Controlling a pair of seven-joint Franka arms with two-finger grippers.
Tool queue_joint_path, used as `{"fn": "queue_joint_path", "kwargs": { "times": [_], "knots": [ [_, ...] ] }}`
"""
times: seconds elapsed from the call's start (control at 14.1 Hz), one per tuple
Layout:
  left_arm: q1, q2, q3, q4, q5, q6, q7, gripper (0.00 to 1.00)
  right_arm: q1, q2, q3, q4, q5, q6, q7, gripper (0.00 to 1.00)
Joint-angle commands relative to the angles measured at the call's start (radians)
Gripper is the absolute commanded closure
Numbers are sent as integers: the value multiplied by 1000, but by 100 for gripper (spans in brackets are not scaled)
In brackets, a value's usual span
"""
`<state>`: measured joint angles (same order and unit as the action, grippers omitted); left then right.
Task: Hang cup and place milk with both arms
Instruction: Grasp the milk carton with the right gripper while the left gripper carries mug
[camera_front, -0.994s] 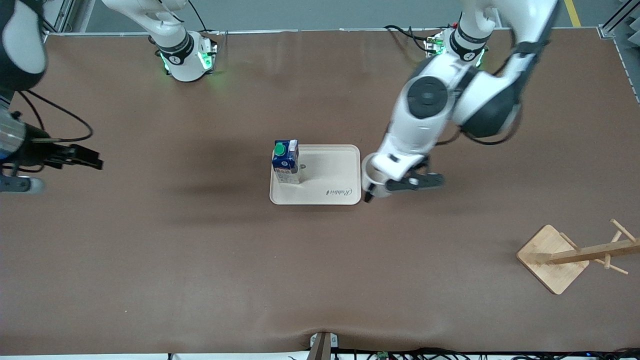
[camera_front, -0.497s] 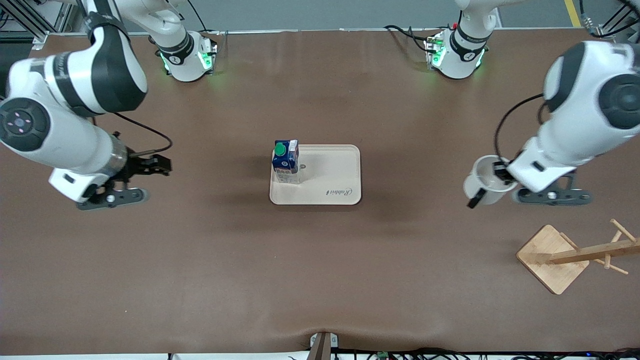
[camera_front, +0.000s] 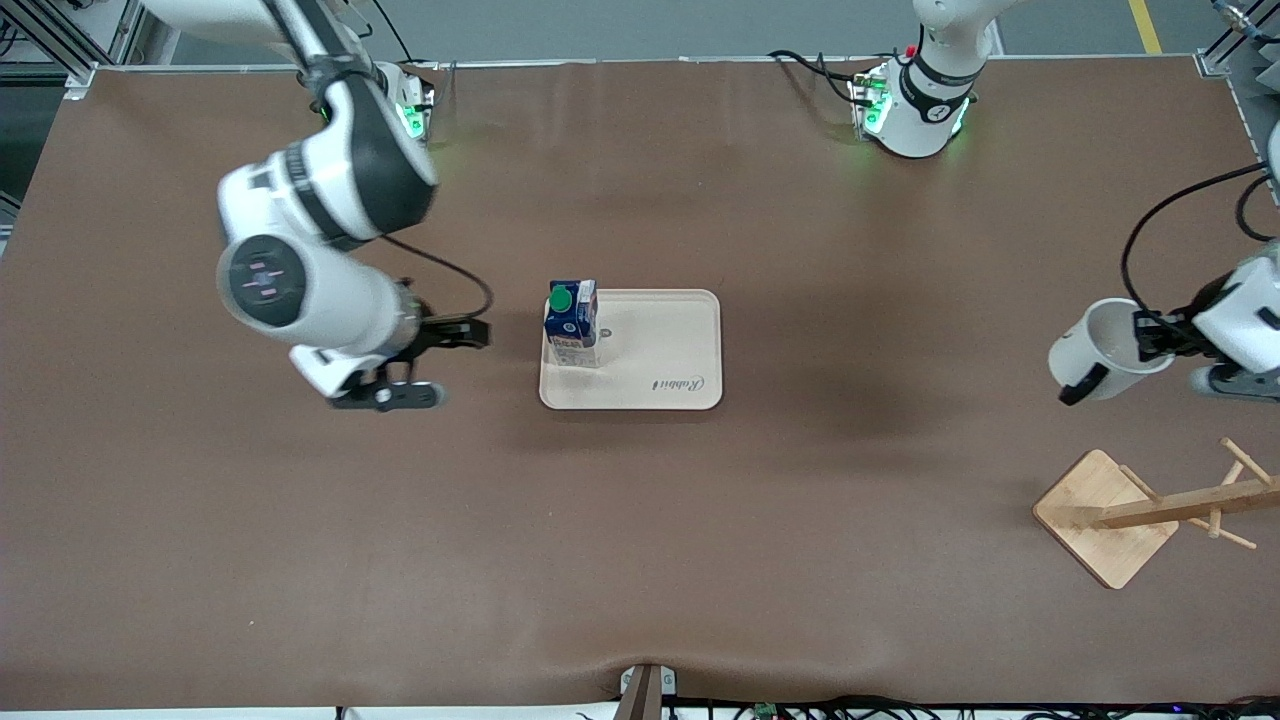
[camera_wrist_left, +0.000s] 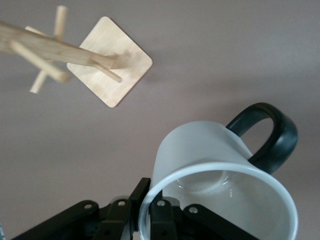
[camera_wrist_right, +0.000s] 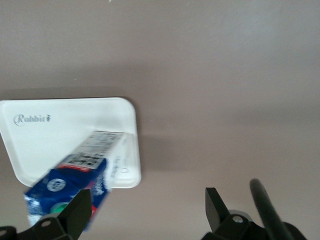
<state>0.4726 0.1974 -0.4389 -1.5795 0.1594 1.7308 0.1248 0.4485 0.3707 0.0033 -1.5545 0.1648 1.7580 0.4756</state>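
My right gripper (camera_front: 470, 333) hangs over the brown surface (camera_front: 400, 520) beside the tray (camera_front: 660, 340), at its end toward my right arm's base; fingers (camera_wrist_right: 79, 212) spread apart, nothing between them. The milk (camera_front: 572, 325) stands upright on the tray, in the corner nearest that gripper and farther from the front camera; green cap on top. Nothing touches the carton. My left gripper (camera_front: 1150, 335) is up over bare surface toward the left arm's end, clamped on the rim of the cup (camera_front: 1100, 350). The cup is tilted, mouth open toward the wrist, black handle (camera_wrist_left: 270, 132) pointing away from the fingers. The wooden rack (camera_front: 1150, 510) stands nearer the front camera, apart from the cup.
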Motion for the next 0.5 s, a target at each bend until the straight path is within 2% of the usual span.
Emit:
{"fn": "queue_joint_path", "kwargs": {
  "times": [0.0,0.14,0.28,0.43],
  "knots": [
    [40,-7,-3,-4,-24,47,13,100,99,-16,-8,-36,19,57,173,0],
    [86,17,-3,-4,-40,99,15,100,143,-9,-9,-38,21,86,215,0],
    [145,56,-3,-2,-102,145,51,100,171,17,-9,-39,21,107,224,0],
    [150,105,-3,45,-120,151,85,100,196,28,-9,-56,19,139,262,0]
  ]
}}
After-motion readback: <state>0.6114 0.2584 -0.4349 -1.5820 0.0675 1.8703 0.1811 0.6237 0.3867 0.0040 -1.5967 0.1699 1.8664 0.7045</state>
